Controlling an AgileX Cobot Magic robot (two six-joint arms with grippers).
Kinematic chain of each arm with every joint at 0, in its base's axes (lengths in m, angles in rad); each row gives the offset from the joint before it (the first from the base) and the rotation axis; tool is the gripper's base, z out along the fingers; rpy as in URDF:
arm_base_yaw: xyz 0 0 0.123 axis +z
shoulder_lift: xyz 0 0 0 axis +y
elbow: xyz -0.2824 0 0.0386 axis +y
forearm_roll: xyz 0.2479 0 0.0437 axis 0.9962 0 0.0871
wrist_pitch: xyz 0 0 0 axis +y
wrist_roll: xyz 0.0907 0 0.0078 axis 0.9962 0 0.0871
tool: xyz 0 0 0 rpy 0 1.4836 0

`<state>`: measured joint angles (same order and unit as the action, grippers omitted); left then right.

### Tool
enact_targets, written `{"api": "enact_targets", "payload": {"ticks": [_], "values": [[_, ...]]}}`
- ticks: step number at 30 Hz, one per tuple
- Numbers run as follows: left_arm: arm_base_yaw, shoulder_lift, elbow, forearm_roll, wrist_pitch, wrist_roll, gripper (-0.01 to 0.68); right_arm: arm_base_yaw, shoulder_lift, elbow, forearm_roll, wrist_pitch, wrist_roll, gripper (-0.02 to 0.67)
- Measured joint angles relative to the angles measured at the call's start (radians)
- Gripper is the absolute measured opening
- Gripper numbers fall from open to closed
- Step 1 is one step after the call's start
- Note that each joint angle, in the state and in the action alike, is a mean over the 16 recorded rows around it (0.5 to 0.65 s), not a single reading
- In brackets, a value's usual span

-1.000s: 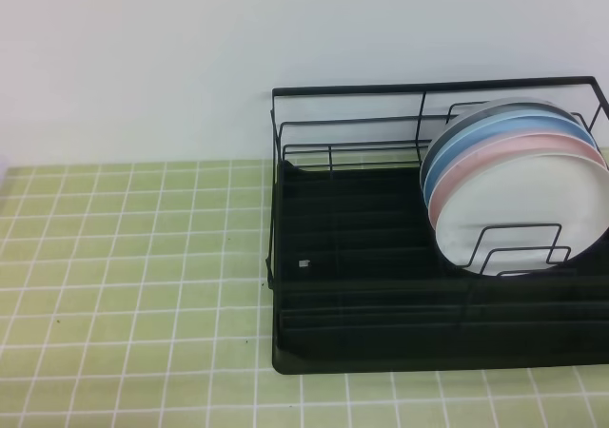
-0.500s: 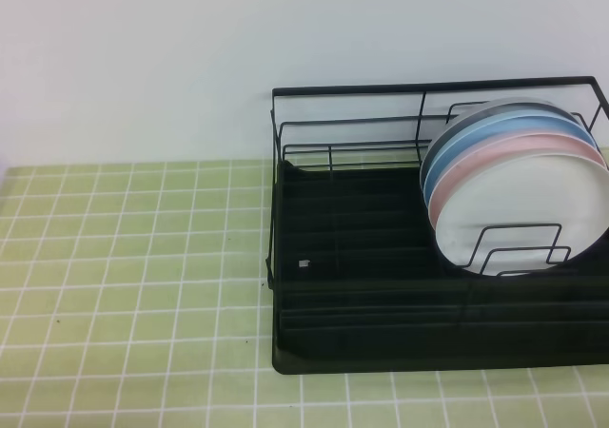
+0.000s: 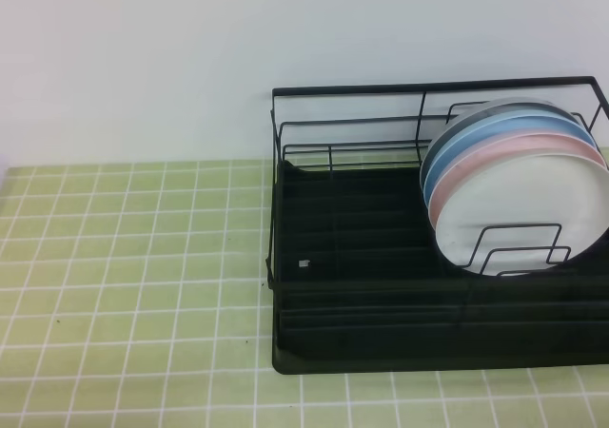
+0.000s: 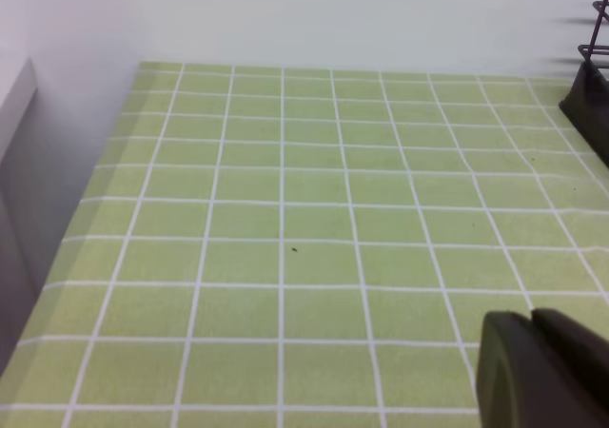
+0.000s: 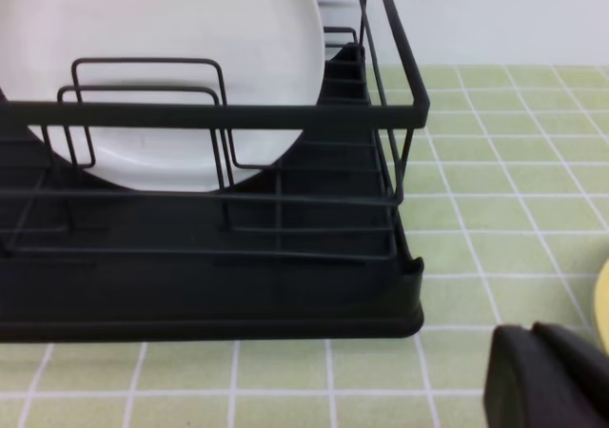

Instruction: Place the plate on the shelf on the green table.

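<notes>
On the right end of the black wire dish rack w/ ribbed tray base (image 3: pixel 381 285), the plain glossy white round plate (image 3: pixel 533 214) stands upright at the front of a row, leaning behind the low wire dividers; just behind it sits a pale pink plate (image 3: pixel 504 157), then light blue plates (image 3: pixel 485 133) toward the rack's back rail. Rack itself rests on the yellow-green tiled table (image 3: pixel 124 276).

Left gripper (image 4: pixel 542 371) shows only as a dark block low in its wrist view, over bare tile well left of the rack; right gripper (image 5: pixel 547 376) sits just off the rack's right front corner. Both have jaws pressed together, holding nothing. A yellowish sliver at the right-wrist view's edge is prob. another item, too cropped to tell.

Judgement: white plate looks not yet picked. To do it well: open the right jaws, approach from above the rack's front rail, pinch the plate's top rim, lift straight up to clear the dividers w/o dragging the pink plate. Plate is up-left of the right jaws, apart from them, w/ rack wires between.
</notes>
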<state>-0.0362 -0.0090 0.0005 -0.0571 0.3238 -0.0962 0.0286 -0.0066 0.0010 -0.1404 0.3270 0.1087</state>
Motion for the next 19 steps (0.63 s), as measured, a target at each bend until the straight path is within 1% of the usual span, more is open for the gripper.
{"api": "enact_targets", "payload": {"ticks": [19], "values": [[0.000, 0.002, 0.000, 0.000, 0.000, 0.000, -0.003, 0.000, 0.000, 0.000, -0.001, 0.000, -0.001, 0.002]]}}
